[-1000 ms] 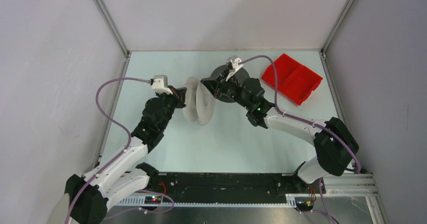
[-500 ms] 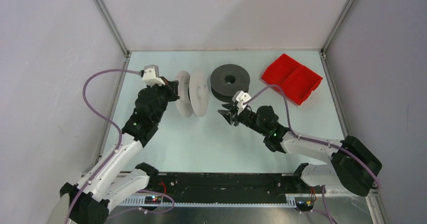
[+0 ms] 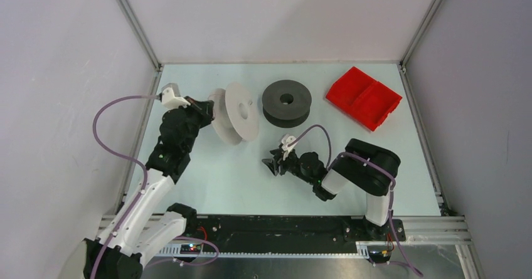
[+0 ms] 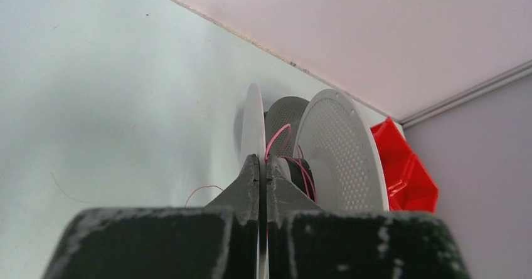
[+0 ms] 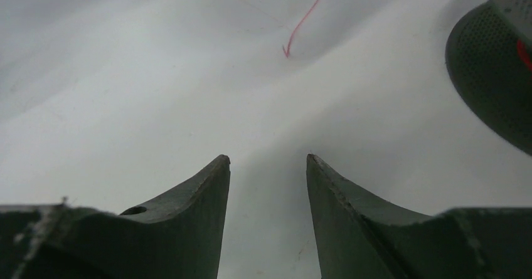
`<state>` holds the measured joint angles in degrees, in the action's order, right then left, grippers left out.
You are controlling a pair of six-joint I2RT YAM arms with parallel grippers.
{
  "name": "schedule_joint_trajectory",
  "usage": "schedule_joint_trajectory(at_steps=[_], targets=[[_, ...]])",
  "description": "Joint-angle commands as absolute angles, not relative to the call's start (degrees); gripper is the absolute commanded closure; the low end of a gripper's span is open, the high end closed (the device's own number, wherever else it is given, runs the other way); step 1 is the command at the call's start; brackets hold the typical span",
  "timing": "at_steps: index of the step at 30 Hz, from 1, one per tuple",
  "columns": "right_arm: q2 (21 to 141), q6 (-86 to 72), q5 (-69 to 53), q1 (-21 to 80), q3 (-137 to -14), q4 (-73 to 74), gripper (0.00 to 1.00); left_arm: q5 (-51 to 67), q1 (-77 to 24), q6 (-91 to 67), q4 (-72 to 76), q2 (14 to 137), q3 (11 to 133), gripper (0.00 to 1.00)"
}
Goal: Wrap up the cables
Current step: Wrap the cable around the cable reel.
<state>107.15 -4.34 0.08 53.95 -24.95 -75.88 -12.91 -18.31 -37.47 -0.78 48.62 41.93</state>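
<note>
My left gripper [image 3: 206, 108] is shut on the near flange of the white spool [image 3: 235, 113], which is held up off the table, tilted. In the left wrist view my left gripper [image 4: 262, 166] clamps that thin flange [image 4: 253, 119]. A thin pink-red filament [image 4: 280, 140] loops loosely round the hub, and a loose end [image 4: 199, 190] lies on the table. The dark grey spool [image 3: 287, 102] lies flat behind. My right gripper [image 3: 271, 165] is open and empty, low over the table; in the right wrist view it [image 5: 268, 160] faces a loose filament end [image 5: 305, 17].
A red two-part tray [image 3: 364, 97] sits at the back right, also in the left wrist view [image 4: 408, 169]. A perforated spool flange [image 5: 492, 78] fills the right edge of the right wrist view. Frame posts and grey walls enclose the table [image 3: 251, 185].
My right gripper has pulled back from the spools toward the near middle of the table. My left gripper has carried the white spool leftward and back, tilting it.
</note>
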Motion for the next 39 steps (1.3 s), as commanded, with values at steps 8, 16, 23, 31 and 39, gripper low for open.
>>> schedule_joint_trajectory(at_steps=[8,16,23,31,39], targets=[[105.2,8.3,-4.2,51.0,-28.4,-86.8,0.43,-5.0,-17.2,-46.1,2.9,43.2,49.1,1.00],[101.7,6.4,-8.7,45.0,-28.4,-86.8,0.41,-0.6,-17.2,-50.8,2.0,40.4,52.9,1.00],[99.0,-34.4,-32.1,28.3,-32.5,-86.8,0.50,7.8,-17.1,-50.8,1.7,40.0,56.8,1.00],[99.6,-47.9,-47.1,23.6,-38.2,-86.8,0.47,17.0,-17.0,-50.4,2.5,41.3,58.6,1.00],[101.1,-48.3,-52.9,24.9,-42.1,-86.8,0.44,21.1,-17.0,-53.7,4.9,43.4,58.6,1.00]])
